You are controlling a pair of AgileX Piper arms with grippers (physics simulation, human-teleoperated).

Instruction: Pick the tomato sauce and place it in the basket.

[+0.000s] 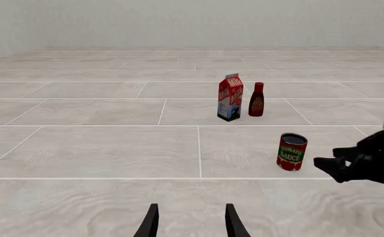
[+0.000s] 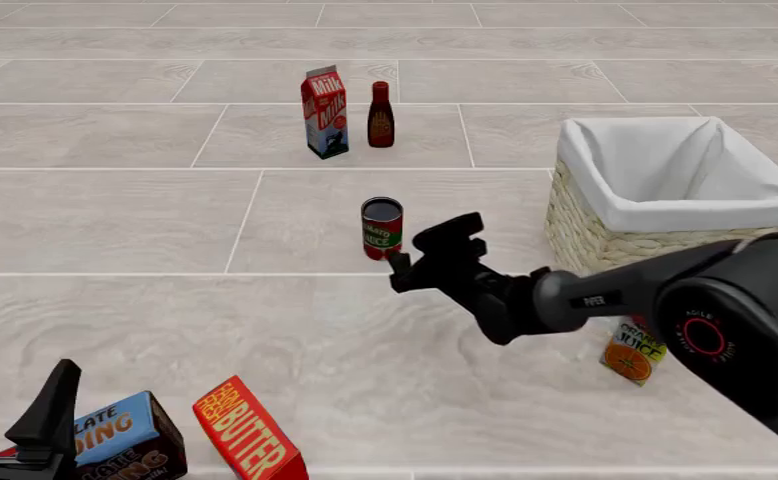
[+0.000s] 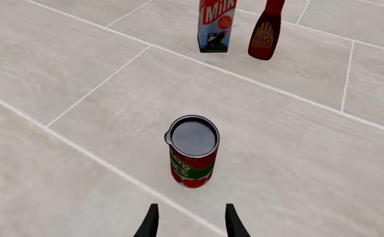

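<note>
The tomato sauce can point(image 2: 381, 229) stands upright on the tiled surface, red label with a green patch and a dark top. It also shows in the right wrist view point(image 3: 193, 150) and the left wrist view point(image 1: 291, 152). My right gripper point(image 2: 423, 259) is open, just right of the can and near it, not touching; its fingertips point(image 3: 151, 220) point at the can from its front right side. The wicker basket point(image 2: 589, 232) with white lining stands to the right. My left gripper point(image 2: 16, 400) is open and empty at the front left corner.
A milk carton point(image 2: 325, 112) and a dark red bottle point(image 2: 381, 115) stand behind the can. A butter box point(image 2: 246, 441) and a chocolate box point(image 2: 122, 436) lie at the front left. An orange juice carton point(image 2: 632, 352) lies in front of the basket.
</note>
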